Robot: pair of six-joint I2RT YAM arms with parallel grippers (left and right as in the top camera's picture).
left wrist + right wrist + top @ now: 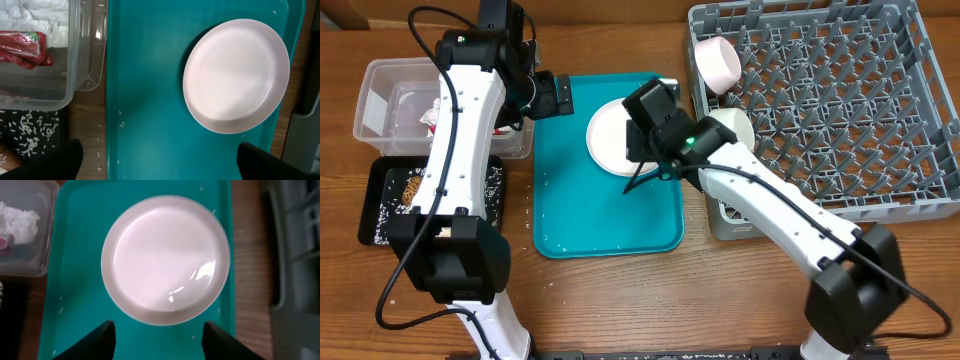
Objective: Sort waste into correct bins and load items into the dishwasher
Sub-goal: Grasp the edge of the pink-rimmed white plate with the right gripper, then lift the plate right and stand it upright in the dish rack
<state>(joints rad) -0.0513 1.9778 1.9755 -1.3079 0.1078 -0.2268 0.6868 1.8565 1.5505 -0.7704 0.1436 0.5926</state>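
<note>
Right fingers spread, empty, hovering over the right part of the pale plate. Left fingers also spread, empty, above the teal tray. Plate lies on tray's far half, mid-desk. Brown wooden desk; room out of frame. Grey rack fills far right corner, cut off. Left arm hides much of clear tub and black tray at left edge.
</note>
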